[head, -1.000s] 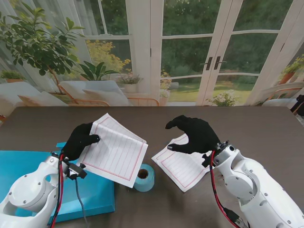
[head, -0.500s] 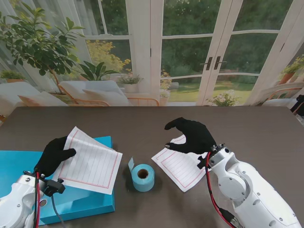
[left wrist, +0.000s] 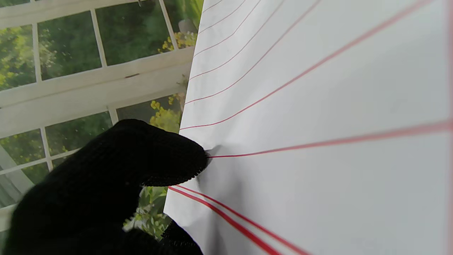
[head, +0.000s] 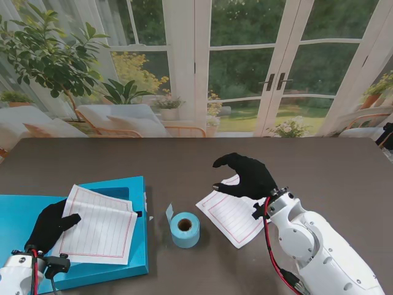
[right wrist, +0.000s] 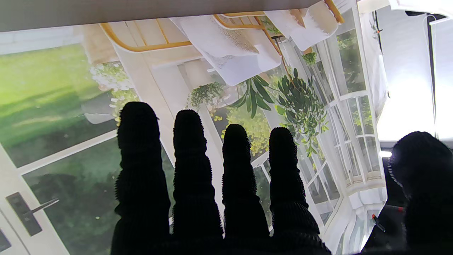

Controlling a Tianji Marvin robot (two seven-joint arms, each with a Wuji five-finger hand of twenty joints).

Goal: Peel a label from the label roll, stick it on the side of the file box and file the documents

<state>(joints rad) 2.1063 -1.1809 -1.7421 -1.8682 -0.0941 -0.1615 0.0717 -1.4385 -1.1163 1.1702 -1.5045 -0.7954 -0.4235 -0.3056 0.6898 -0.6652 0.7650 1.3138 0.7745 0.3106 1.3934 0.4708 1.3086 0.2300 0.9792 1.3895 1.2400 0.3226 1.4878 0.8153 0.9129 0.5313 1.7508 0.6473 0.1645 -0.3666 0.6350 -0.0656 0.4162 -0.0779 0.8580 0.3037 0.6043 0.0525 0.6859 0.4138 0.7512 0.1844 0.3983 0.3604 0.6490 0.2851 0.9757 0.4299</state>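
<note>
My left fingers [left wrist: 170, 159] pinch the left edge of a red-lined document sheet [head: 98, 224]; the left hand [head: 50, 224] holds it over the open blue file box [head: 126, 187], which lies flat at the table's near-left corner. My right hand [head: 245, 175] hovers with fingers spread and curled, gripping nothing, its tips well above the table.

Surface: dark brown table [head: 319, 166], matte. Between box and second sheet stands the blue label roll [head: 185, 229], core upward, a short tab of label lifted at its left.

Room for moving: bare table to the right and far side of the right hand; box's right edge sits near the roll but apart from it.

Beyond the far edge: white glazed doors, plants, loungers, garden.

Hidden: the held sheet covers much of the box interior; left wrist view is mostly filled by paper; whether the sheet touches the box, I cannot tell.
</note>
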